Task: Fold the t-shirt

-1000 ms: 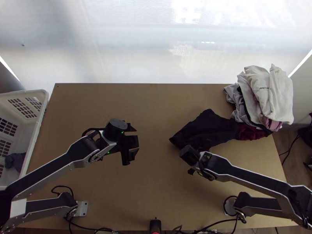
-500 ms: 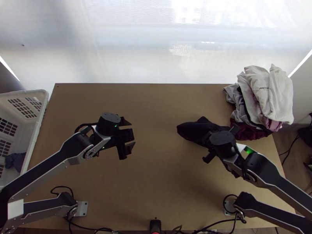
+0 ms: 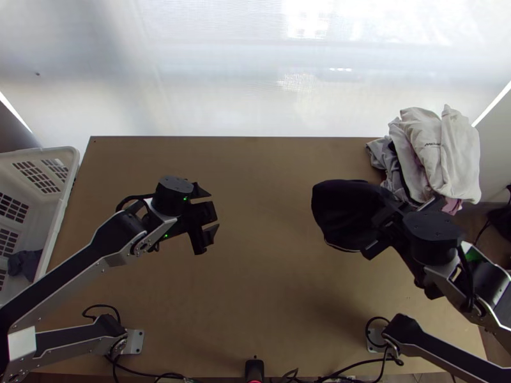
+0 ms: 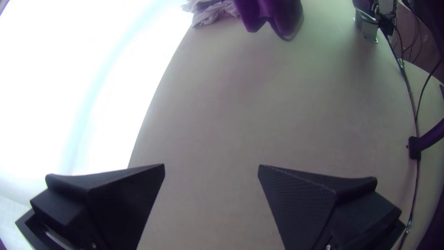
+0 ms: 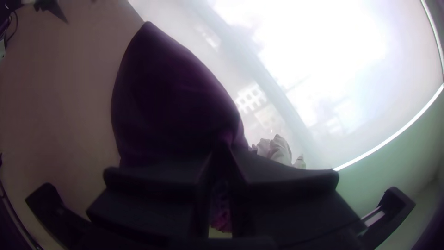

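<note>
Black cloth, our t-shirt, hangs loose and floppy from our right hand. The t-shirt is to the left of the big pile of clothes, and a bit nearer to us. A thin pale line runs along its near edge. We can't tell which part of the t-shirt we are pinching, or if any of it touches the bench.

Our right hand is squeezed tight on the t-shirt, just on our side of the pile and a little left of it. Our left hand is well to the left of the pile and nearer to us, over the bench. Its two black fingers are spread wide apart.

The pile has white clothes on top, grey cloth at its left side and some pink cloth at the side near us. Farther left of the pile than our left hand, next to the bench, we see a white basket with a small dark cloth inside.
</note>
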You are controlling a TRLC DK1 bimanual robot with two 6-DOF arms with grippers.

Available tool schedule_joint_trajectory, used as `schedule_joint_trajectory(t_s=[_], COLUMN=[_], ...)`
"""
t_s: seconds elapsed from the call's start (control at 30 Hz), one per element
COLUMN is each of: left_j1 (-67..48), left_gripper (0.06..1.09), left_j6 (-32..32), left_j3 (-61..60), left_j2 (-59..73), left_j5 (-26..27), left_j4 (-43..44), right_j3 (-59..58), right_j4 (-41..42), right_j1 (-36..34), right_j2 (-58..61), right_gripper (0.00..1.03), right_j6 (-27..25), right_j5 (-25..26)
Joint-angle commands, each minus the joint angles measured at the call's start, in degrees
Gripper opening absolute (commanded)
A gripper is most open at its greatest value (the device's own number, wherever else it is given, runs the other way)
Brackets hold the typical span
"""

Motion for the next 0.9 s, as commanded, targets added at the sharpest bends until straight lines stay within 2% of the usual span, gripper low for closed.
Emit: schedule_joint_trajectory(t_s=[0.0, 0.27, 0.7, 0.87], left_j1=[0.1, 0.3, 0.1, 0.1], left_gripper=[1.04, 1.04, 1.04, 1.04], left_j6=[-1.1, -2.2, -3.6, -3.6], left_j3=[2.2, 2.7, 2.5, 2.7], left_j2=[0.0, -0.5, -2.1, -2.2], left_j5=[-1.3, -3.1, -3.7, -4.2], left_j4=[-1.5, -2.7, -4.5, -4.5], right_j3=[5.8, 9.1, 12.2, 12.7], right_j4=[-1.8, -1.8, -2.7, -1.2], right_j1=[-1.8, -10.7, -22.7, -30.8], right_j2=[-0.7, -0.4, -3.8, -4.0], right_gripper=[0.03, 0.03, 0.03, 0.03], right_j6=[-0.4, -1.1, -9.0, -11.7], right_j5=[-0.4, -3.3, -6.2, -11.5])
